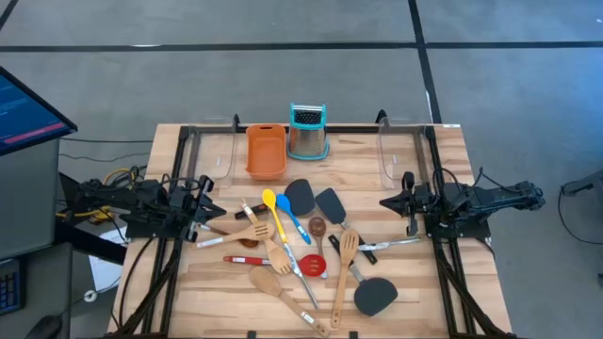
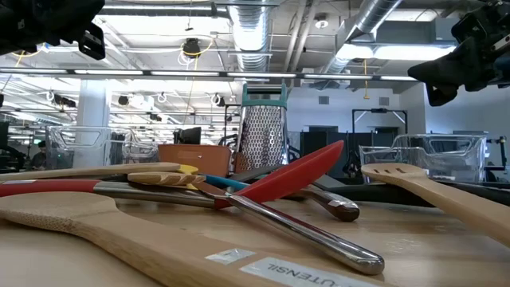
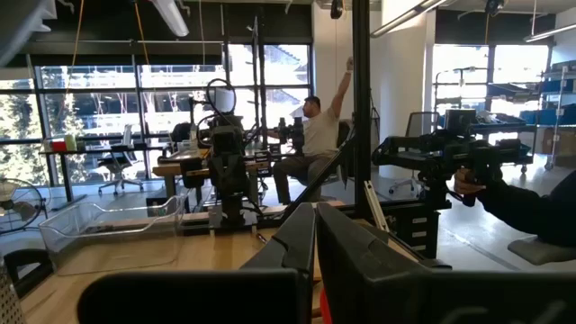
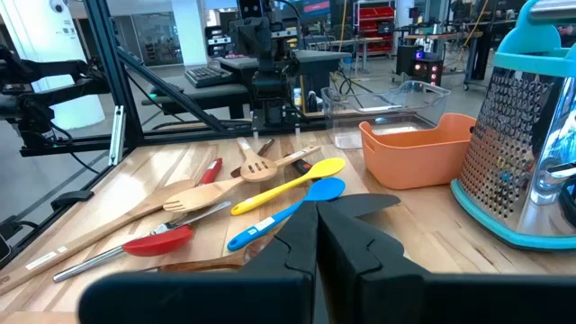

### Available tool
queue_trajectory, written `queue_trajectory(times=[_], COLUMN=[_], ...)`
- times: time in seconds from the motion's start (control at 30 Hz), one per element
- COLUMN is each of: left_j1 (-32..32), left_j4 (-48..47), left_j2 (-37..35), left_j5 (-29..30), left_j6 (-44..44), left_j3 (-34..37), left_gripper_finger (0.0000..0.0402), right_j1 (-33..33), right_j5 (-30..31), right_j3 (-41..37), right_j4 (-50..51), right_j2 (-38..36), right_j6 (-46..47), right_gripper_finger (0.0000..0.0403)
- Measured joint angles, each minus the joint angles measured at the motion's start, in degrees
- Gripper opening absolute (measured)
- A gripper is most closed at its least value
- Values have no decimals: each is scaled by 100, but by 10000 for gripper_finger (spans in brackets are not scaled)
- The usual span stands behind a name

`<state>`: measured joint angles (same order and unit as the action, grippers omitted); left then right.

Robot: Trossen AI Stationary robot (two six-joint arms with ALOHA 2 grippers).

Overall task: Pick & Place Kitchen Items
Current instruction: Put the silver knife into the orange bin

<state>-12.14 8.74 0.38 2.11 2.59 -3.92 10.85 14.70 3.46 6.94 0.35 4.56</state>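
Across a pale wooden table (image 1: pixel 396 188) with dark rails along both sides, the kitchen items (image 1: pixel 301 254) lie in a loose heap at the middle and near half. Around it is grey floor; beyond, an open workshop with ducts, windows, other rigs and a seated person (image 3: pixel 317 135).

Counted from above: four wooden spoons and slotted spatulas, three black turners, one yellow spoon (image 1: pixel 272 209), one blue spoon (image 1: pixel 290 215), one red spoon (image 1: pixel 313 266), plus several steel-handled tools too tangled to count. One orange tray (image 1: pixel 266 151) and one steel grater (image 1: pixel 308 132) stand side by side at the far edge.

At the table's left edge the left gripper (image 1: pixel 215 209) hangs closed, holding nothing; the right gripper (image 1: pixel 386 203), likewise closed and bare, hangs at the right edge.
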Motion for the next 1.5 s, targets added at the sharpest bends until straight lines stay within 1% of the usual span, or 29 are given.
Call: queue_trajectory(times=[1.33,1.5], left_j1=[2,1], left_j4=[91,133], left_j2=[0,-2], left_j5=[0,0], left_j6=[9,9], left_j3=[0,0], left_gripper_finger=[2,2], right_j1=[-3,-13], right_j5=[25,39], right_j3=[0,-31], right_j4=[-14,-276], right_j2=[1,1], right_j6=[0,-31], right_gripper_finger=[0,0])
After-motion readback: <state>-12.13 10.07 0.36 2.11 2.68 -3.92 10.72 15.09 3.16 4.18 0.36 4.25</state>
